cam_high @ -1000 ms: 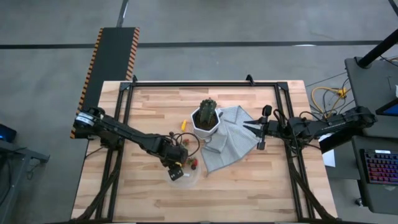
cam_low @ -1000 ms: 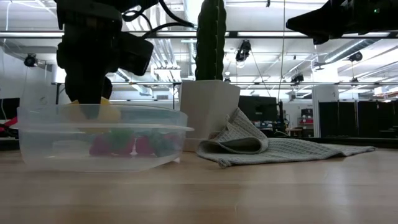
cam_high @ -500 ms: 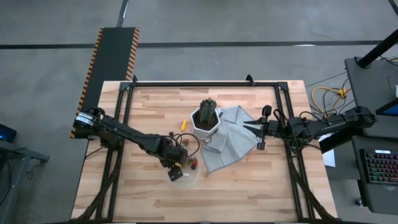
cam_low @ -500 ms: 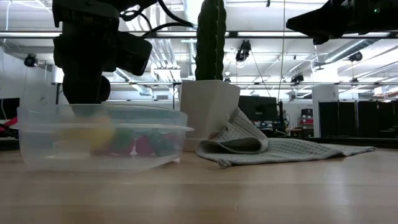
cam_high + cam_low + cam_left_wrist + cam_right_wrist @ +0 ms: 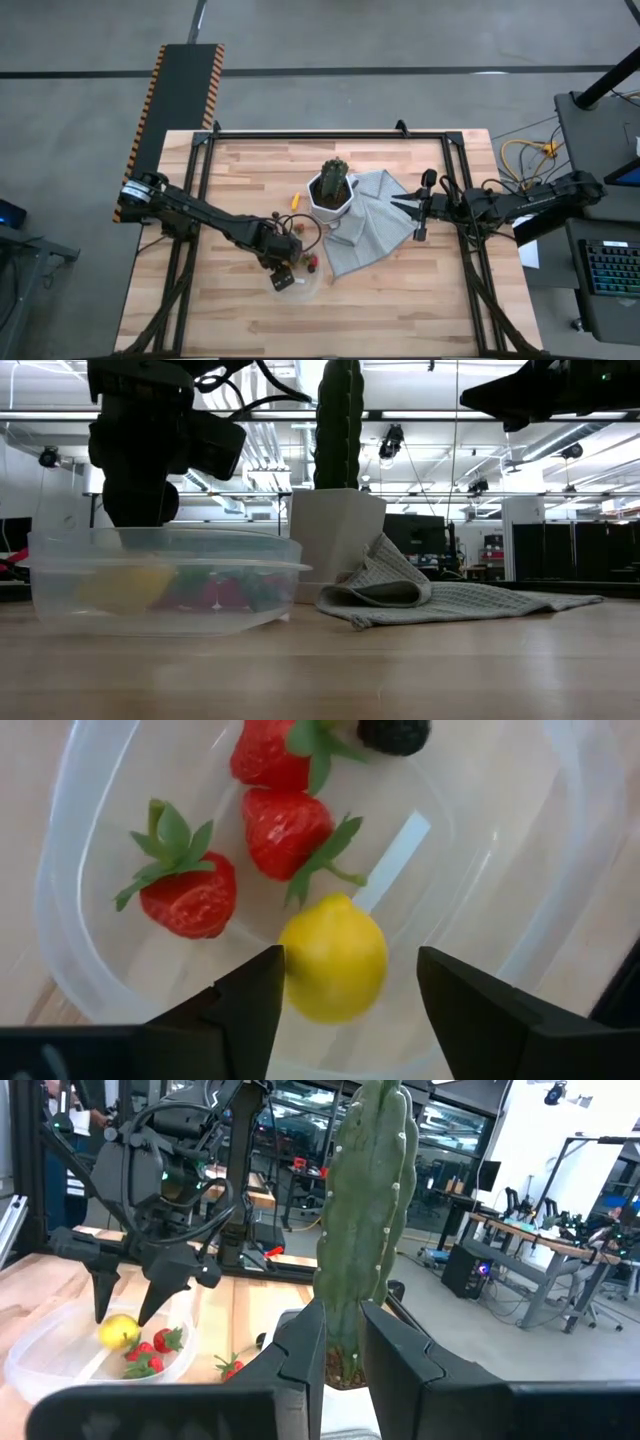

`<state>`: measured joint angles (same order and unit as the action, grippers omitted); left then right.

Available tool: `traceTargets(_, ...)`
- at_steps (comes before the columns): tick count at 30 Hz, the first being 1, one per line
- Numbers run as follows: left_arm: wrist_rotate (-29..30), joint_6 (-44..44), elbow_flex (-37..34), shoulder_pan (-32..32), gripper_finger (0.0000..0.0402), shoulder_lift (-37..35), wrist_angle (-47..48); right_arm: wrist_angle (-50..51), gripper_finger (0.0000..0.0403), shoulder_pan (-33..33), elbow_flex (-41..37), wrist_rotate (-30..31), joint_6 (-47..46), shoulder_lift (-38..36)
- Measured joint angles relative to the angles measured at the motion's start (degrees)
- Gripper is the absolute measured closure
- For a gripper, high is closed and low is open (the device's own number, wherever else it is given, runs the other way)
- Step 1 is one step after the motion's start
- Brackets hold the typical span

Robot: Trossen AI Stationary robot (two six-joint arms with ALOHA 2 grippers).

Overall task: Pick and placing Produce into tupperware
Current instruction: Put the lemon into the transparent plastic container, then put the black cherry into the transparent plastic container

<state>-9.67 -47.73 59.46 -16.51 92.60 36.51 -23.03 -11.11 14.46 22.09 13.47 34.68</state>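
The clear tupperware [image 5: 297, 283] stands near the table's front, left of the middle. Inside it lie a yellow lemon [image 5: 333, 958], three red strawberries [image 5: 190, 890] and a dark berry [image 5: 395, 732]. My left gripper [image 5: 350, 960] hangs open above the container, fingers pointing down, the lemon below and between them; it also shows in the right wrist view [image 5: 128, 1305]. One strawberry [image 5: 311, 264] lies on the table beside the container. A small orange piece [image 5: 294, 201] lies left of the pot. My right gripper [image 5: 398, 203] waits above the cloth, fingers a narrow gap apart, empty.
A green cactus in a white faceted pot [image 5: 333, 190] stands at the table's middle. A grey-green cloth [image 5: 370, 230] lies crumpled against the pot's right side. Bare wood lies along the table's near edge and at its far left.
My left gripper has let go of the lemon. The lemon has dropped from between the fingers at rim height onto the tupperware's floor, where it now lies beside the strawberries.
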Motion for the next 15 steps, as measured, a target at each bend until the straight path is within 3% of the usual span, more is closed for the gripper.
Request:
traceTargets(9,0.26,2.84,1.38,0.41,0.0188,-5.47,0.09,0.07,0.0346,0.00,0.00,-0.01,0.00,0.01)
traceTargets(15,8.95,12.67,1.36,1.55,0.0188,-9.57,0.16,0.15,0.0346,0.00,0.02,-0.04,0.00,0.02)
